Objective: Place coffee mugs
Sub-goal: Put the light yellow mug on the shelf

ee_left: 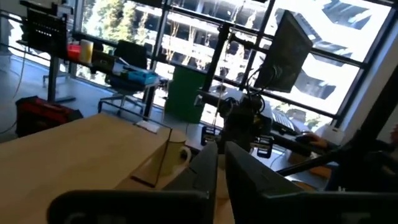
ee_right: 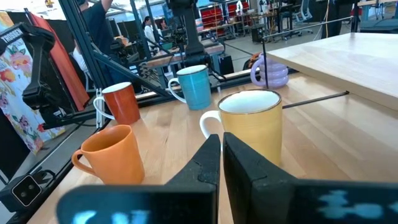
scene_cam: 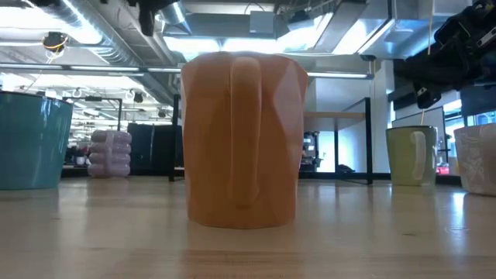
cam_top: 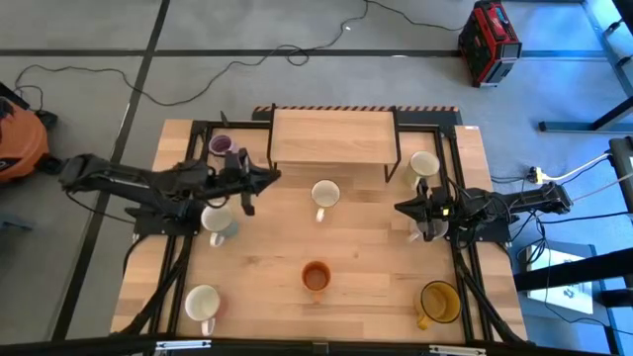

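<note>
From above, the wooden table (cam_top: 346, 247) carries a raised wooden shelf (cam_top: 331, 136). The orange mug (cam_top: 316, 278) stands in front of the shelf, with a cream mug (cam_top: 324, 196) between them; both look empty. The lilac mug (cam_top: 221, 144) stands left of the shelf. The left gripper (cam_top: 265, 176) hovers near the shelf's left end; the right gripper (cam_top: 404, 207) waits off its right end, fingers pressed together.

At table height, the orange mug (scene_cam: 243, 139) fills the middle, handle toward the camera, with an open hall with ceiling lights behind.

In the left wrist view, the fingers (ee_left: 245, 180) stand a little apart, holding nothing, beside the shelf (ee_left: 81, 149).

In the right wrist view, a cream mug (ee_right: 251, 127) stands close before the closed fingers (ee_right: 205, 163).
</note>
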You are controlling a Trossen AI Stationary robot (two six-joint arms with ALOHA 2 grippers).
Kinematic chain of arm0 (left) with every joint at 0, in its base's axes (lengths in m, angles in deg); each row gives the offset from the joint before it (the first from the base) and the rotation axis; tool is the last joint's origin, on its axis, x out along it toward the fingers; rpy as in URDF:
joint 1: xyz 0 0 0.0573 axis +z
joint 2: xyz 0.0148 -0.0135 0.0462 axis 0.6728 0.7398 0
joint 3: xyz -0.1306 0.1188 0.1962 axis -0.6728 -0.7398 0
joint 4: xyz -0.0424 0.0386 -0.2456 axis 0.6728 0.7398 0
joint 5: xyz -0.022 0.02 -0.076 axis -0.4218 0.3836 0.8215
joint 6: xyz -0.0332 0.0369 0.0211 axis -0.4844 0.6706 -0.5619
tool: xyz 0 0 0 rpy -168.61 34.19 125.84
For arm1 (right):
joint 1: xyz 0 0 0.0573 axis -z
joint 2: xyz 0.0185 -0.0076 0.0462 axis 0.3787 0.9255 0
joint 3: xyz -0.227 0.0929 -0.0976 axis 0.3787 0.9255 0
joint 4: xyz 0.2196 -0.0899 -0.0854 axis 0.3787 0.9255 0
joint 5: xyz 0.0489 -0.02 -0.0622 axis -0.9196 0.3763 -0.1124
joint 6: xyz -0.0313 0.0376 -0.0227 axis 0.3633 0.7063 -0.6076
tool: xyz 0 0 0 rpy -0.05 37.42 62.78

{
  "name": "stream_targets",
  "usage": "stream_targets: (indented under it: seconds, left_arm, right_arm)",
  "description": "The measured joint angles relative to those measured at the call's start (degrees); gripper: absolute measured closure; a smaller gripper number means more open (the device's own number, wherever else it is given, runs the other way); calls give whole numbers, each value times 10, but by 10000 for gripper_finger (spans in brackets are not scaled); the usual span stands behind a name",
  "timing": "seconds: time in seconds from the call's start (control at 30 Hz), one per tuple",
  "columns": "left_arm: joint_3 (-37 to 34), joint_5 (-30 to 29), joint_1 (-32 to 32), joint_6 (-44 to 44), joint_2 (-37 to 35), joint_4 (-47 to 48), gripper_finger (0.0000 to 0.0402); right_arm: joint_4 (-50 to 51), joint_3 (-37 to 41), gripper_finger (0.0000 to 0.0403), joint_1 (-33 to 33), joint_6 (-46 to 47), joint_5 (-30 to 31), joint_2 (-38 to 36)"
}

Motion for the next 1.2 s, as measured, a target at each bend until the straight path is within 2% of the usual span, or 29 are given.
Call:
stream_targets:
  seconds: [0.23, 0.37, 0.57, 1.0, 1.2]
  left_arm:
    - [4, -1, 0, -57, 67, 11, 278]
    - [4, -4, -5, -54, 119, 12, 250]
    - [4, -5, -14, -107, 174, -6, 249]
    - [23, 5, -55, -111, 302, -11, 249]
    - [61, 52, -49, -100, 381, -9, 249]
  right_arm:
    - [-1, 0, 393, 0, 3, -1, 0]
    - [-1, 0, 393, 0, 3, -1, 0]
    - [-1, 0, 393, 0, -1, -1, 0]
    - [0, 0, 393, 0, -2, -1, 0]
    - [0, 0, 393, 0, -2, -1, 0]
